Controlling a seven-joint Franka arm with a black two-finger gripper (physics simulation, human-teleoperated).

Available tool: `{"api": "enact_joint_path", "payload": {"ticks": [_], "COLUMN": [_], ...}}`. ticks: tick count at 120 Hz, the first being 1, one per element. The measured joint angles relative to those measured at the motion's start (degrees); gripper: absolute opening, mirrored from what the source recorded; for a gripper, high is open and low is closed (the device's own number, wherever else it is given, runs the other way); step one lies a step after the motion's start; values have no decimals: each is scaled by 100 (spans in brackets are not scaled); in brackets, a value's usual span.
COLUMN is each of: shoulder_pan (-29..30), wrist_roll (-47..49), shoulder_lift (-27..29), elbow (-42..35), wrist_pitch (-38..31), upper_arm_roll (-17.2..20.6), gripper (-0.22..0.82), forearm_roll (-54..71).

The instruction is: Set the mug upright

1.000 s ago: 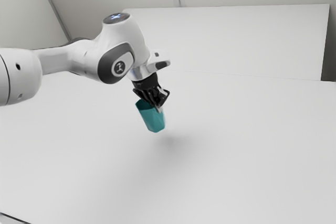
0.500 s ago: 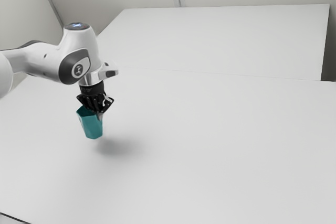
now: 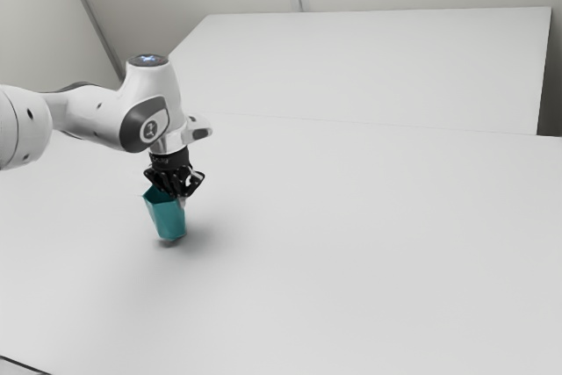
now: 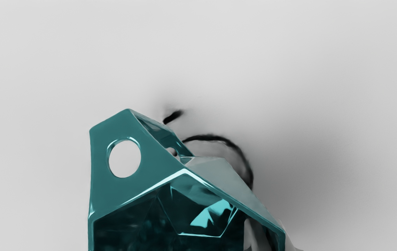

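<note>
- The mug is at the end of the arm, low over the tabletop, mouth up and base down, leaning a little so that its mouth tips toward the exterior view's left.
- The tool is pinching the mug by its side wall, one finger inside the mouth and the other against the outside.
- Whether the base touches the tabletop or hangs just above it, I cannot tell; a soft shadow lies beside it, toward the exterior view's right.
- In the wrist view, the handle, a flat plate with a round hole through it, juts from the mug well apart from the pinched stretch of wall.
- A dark curved line runs on the tabletop close to the mug.
- Room to move: the tabletop spreads broadly from the mug toward the exterior view's right, and a good stretch lies on the camera's side too.
- Edges: a thin seam crosses behind the mug, well apart from it, with a white panel beyond; a dark edge line cuts the exterior view's lower left corner, also well away.
</note>
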State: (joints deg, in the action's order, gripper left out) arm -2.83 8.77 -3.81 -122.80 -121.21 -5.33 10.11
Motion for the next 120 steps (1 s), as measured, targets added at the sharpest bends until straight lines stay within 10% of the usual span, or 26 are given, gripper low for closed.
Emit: {"api": "enact_joint_path", "payload": {"ticks": [28, 56, 82, 120], "shoulder_pan": [-159, -197, -195, -201], "wrist_roll": [117, 163, 186, -368], "shoulder_lift": [-189, -140, 203, 126], "elbow": [77, 102, 247, 2641], "wrist_pitch": [-131, -80, -22, 1445], "upper_arm_roll": [5, 33, 44, 178], "gripper": [-18, 29, 49, 58], "forearm_roll": [-224, -282, -362, -628]}}
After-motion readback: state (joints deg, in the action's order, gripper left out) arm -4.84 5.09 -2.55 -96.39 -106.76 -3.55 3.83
